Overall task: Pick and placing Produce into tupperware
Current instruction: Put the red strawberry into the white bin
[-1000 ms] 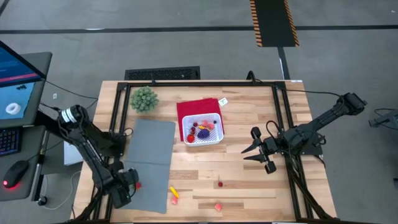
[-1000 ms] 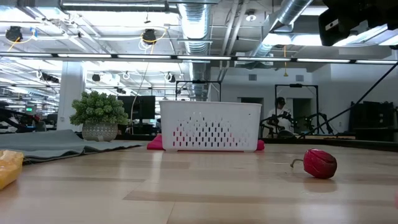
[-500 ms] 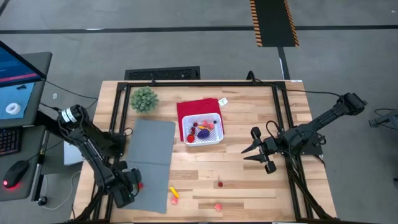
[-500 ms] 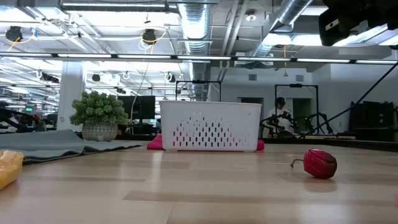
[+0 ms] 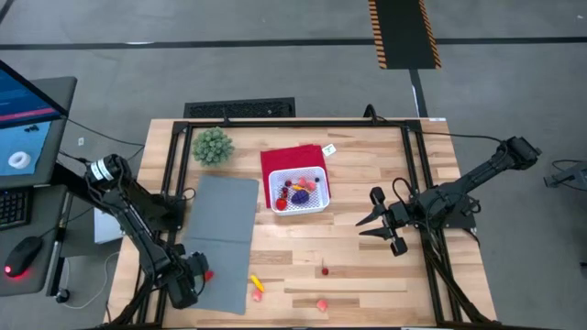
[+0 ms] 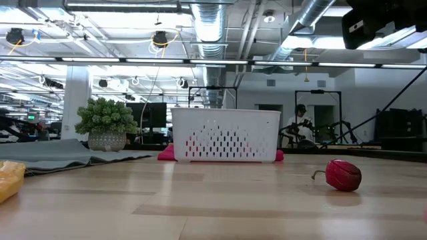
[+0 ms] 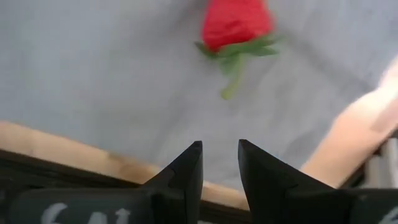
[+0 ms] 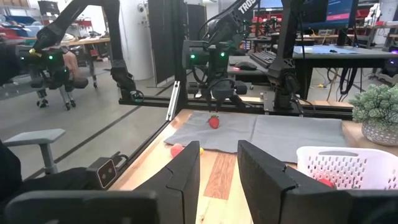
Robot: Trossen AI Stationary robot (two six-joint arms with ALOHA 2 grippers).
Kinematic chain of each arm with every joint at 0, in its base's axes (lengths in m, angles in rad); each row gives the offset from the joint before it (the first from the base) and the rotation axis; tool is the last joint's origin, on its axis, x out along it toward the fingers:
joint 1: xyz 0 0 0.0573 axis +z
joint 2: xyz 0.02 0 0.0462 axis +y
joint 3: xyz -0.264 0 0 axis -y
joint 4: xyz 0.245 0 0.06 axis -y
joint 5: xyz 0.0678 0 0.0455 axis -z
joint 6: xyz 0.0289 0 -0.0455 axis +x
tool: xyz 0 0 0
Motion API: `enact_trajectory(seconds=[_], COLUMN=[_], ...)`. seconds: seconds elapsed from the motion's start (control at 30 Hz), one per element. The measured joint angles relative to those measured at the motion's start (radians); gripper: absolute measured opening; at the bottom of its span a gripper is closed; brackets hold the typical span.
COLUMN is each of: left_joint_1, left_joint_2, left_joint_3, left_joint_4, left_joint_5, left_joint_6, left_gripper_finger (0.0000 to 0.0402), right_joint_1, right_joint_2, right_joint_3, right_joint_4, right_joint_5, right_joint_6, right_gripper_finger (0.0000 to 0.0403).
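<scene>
The white latticed tupperware [image 5: 300, 192] stands on a red cloth [image 5: 292, 160] and holds several small produce pieces. A red strawberry [image 7: 236, 22] lies on the grey mat [image 5: 225, 229] near its front-left corner. My left gripper [image 7: 221, 163] points down just beside it, open by a narrow gap, with nothing between its fingers. Loose on the wood lie a yellow-orange piece [image 5: 257, 284], a tiny red one [image 5: 324, 270] and a pink one [image 5: 322, 303]. My right gripper [image 5: 371, 223] hovers level at the right, open and empty.
A green bushy plant [image 5: 212, 146] in a pot stands at the far left of the table. A small white tag [image 5: 329, 149] lies by the red cloth. Black rails frame the tabletop. Bare wood shows between the tupperware and the near edge.
My left gripper has shifted a little beside the strawberry while staying at the same height. Its fingers keep the same gap. The strawberry and the other produce lie where they were.
</scene>
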Motion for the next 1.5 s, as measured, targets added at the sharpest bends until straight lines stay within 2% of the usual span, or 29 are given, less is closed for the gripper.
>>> enact_trajectory(seconds=[0.13,0.3,0.53,0.83,0.93,1.1,1.27,1.37,1.5], left_joint_1=[-0.003,0.011,0.047,0.06,0.071,0.071,0.086,0.093,0.093], left_joint_2=[0.0,0.037,0.119,0.121,0.12,0.12,0.123,0.123,0.123], left_joint_3=[0.0,0.0,0.0,0.025,0.054,0.067,0.066,0.067,0.067], left_joint_4=[0.056,0.04,0.038,0.012,-0.043,-0.062,-0.074,-0.078,-0.081], left_joint_5=[-0.029,-0.036,0.024,0.016,0.025,-0.075,-0.079,-0.072,-0.073], left_joint_6=[-0.007,0.048,0.141,0.167,0.185,0.204,0.219,0.222,0.265], left_gripper_finger=[0.0091,0.0091,0.0091,0.0091,0.0091,0.0091,0.009,0.0075,0.0014], right_joint_1=[0.0,0.0,0.0,0.0,0.0,0.0,0.0,0.0,0.0], right_joint_2=[0.0,0.0,0.0,0.0,0.0,0.0,0.0,0.0,0.014], right_joint_3=[0.0,0.0,0.0,0.0,0.0,0.0,0.0,0.0,0.0], right_joint_4=[0.0,0.0,0.0,0.0,0.0,0.0,0.0,0.0,0.001], right_joint_5=[0.0,0.0,0.0,0.0,0.0,0.0,0.0,0.0,0.0], right_joint_6=[0.0,0.0,0.0,0.0,0.0,0.0,0.0,0.0,0.0], right_gripper_finger=[0.0129,0.0128,0.0127,0.0126,0.0126,0.0126,0.0126,0.0126,0.0126])
